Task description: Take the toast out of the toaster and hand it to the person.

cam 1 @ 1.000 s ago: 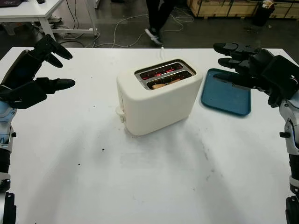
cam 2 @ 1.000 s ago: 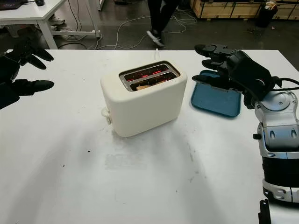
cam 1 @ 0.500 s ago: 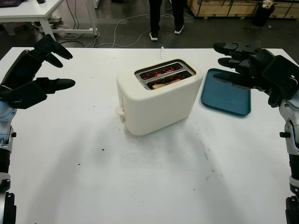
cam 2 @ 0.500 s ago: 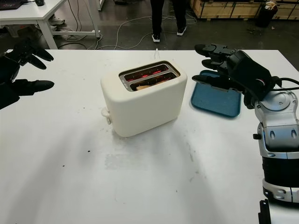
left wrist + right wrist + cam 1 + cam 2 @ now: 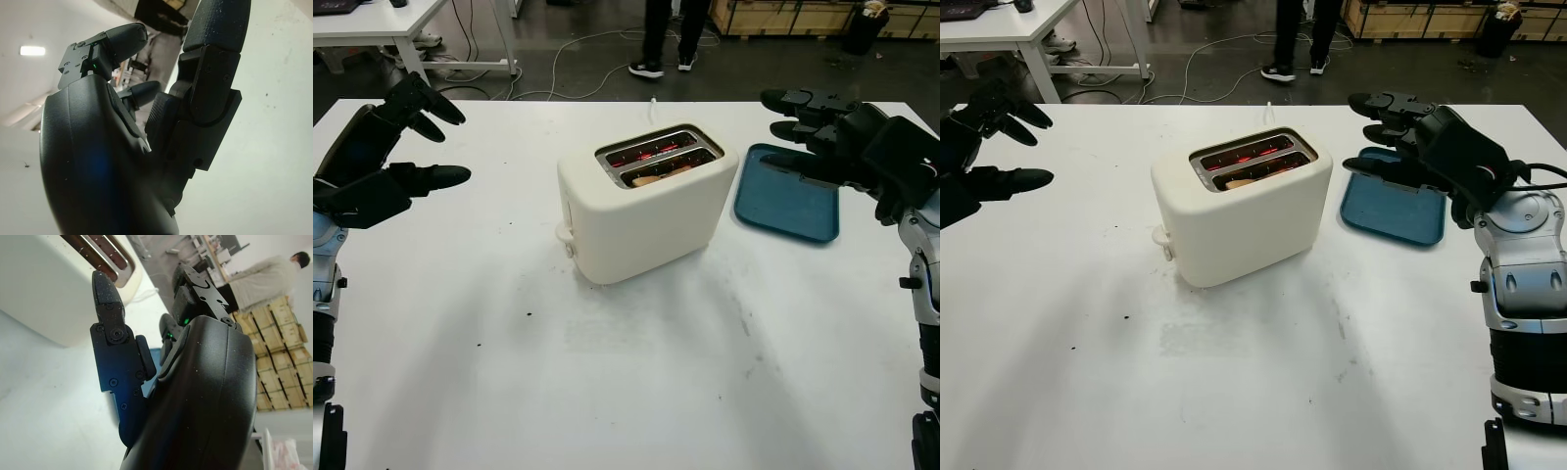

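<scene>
A cream two-slot toaster (image 5: pixel 641 211) stands in the middle of the white table (image 5: pixel 607 372), its slots glowing red. A slice of toast (image 5: pixel 651 179) sits low in the nearer slot, just its pale top edge showing. My left hand (image 5: pixel 406 147) is raised over the table's left side, open, well away from the toaster. My right hand (image 5: pixel 803 132) hovers open above the blue tray, to the right of the toaster (image 5: pixel 58 289). A person's legs (image 5: pixel 671 34) stand on the floor beyond the far table edge.
A blue tray (image 5: pixel 788 201) lies flat on the table right of the toaster. The toaster's white cord (image 5: pixel 653 106) runs off the far edge. Another white table (image 5: pixel 382 24) stands at the back left; wooden crates (image 5: pixel 783 15) line the back right.
The person behind the table has shifted to the right. Both my hands and the toaster are where they were.
</scene>
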`<action>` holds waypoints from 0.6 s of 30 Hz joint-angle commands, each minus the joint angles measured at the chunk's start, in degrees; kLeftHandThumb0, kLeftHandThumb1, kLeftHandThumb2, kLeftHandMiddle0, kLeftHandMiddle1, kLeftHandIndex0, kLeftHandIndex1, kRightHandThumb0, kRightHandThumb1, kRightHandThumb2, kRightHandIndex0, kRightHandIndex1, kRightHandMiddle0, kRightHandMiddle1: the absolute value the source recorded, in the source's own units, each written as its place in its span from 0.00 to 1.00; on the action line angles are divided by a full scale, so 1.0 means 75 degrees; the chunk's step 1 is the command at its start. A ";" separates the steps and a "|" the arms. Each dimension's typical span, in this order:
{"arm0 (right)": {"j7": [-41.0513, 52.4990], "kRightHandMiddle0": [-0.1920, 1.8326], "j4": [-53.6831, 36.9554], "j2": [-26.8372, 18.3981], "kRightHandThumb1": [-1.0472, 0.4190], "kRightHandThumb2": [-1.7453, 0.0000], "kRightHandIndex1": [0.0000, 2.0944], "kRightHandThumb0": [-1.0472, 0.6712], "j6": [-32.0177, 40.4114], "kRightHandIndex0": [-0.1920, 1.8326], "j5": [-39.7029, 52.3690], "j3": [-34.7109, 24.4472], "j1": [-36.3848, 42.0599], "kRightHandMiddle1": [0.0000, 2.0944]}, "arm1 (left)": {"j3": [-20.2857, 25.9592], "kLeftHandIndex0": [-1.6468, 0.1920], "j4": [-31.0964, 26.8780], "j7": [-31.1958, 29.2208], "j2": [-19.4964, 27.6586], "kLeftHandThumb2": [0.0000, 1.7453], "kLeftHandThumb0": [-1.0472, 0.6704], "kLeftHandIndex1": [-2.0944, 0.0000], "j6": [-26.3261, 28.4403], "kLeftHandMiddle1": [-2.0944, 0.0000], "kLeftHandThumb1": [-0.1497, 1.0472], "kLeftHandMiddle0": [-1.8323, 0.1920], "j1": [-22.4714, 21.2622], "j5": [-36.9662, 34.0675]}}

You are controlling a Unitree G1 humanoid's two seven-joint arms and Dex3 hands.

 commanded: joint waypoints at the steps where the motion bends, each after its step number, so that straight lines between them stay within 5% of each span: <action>1: -0.0058 0.27 -0.0048 0.0048 0.09 0.97 0.23 0.35 -0.0043 0.16 0.0034 -0.0001 -0.0047 0.00 | 0.0043 0.90 -0.0022 0.0022 -0.0025 0.13 0.00 0.28 -0.0018 0.21 0.89 0.91 0.0040 -0.0091; 18: 0.0021 0.26 0.0024 0.0019 0.09 0.97 0.23 0.35 -0.0136 0.15 0.0088 -0.0022 -0.0081 0.00 | 0.0041 0.90 -0.0017 -0.0052 -0.0035 0.12 0.00 0.28 0.0008 0.23 0.89 0.91 0.0022 -0.0235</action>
